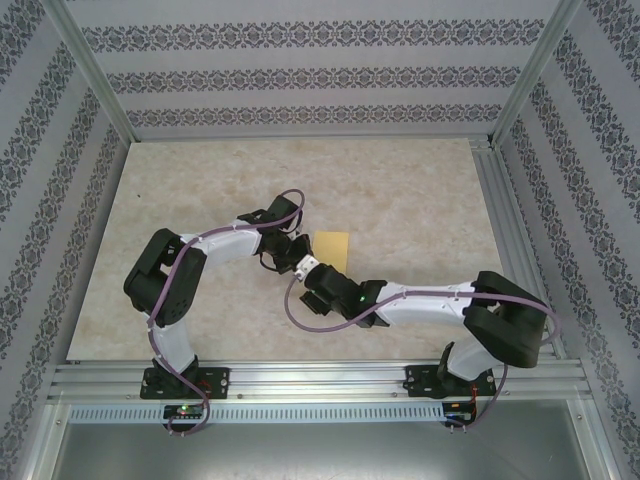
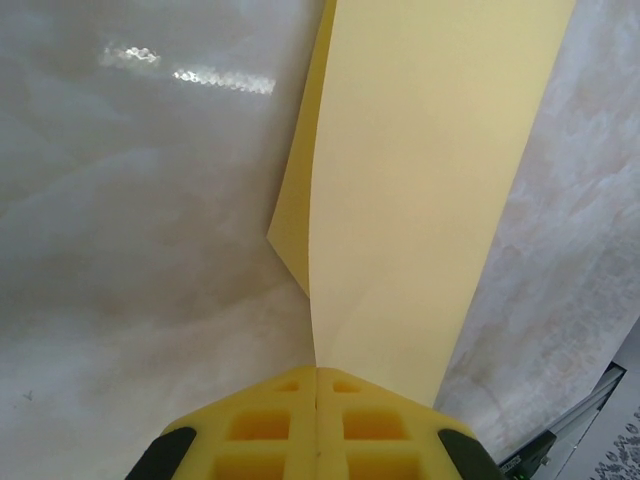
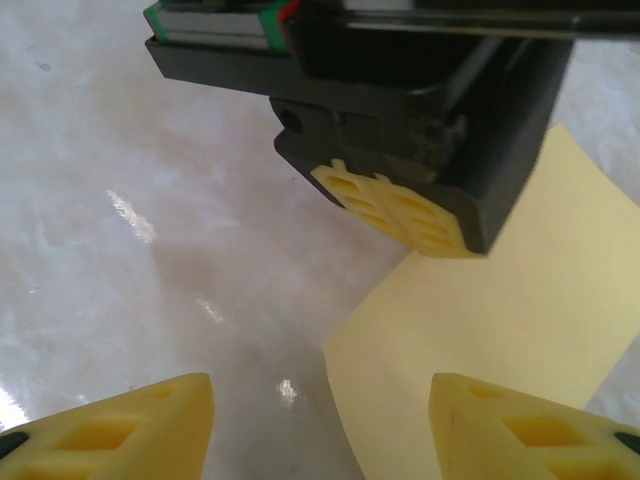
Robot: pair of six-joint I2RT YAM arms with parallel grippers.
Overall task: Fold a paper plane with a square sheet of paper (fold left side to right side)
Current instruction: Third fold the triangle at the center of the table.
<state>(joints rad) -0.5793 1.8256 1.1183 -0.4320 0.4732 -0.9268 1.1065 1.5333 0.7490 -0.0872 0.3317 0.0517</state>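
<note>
Left gripper (image 2: pixel 317 372) clenched on the sheet (image 2: pixel 420 200); right gripper (image 3: pixel 322 392) released.
We see the sheet's near edge run into the shut jaws (its left edge curls off the table (image 1: pixel 400 190)). The right jaws stand wide over a sheet corner, close by the left gripper; bare table lies open all around.

The paper (image 1: pixel 331 246) is pale yellow, the table (image 1: pixel 400 190) marbled beige.

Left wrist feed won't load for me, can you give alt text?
The left gripper, jaws shut, pinches the near edge of the square sheet of paper, which stretches away with a second layer showing at its left. Pale marbled table lies beneath.
</note>
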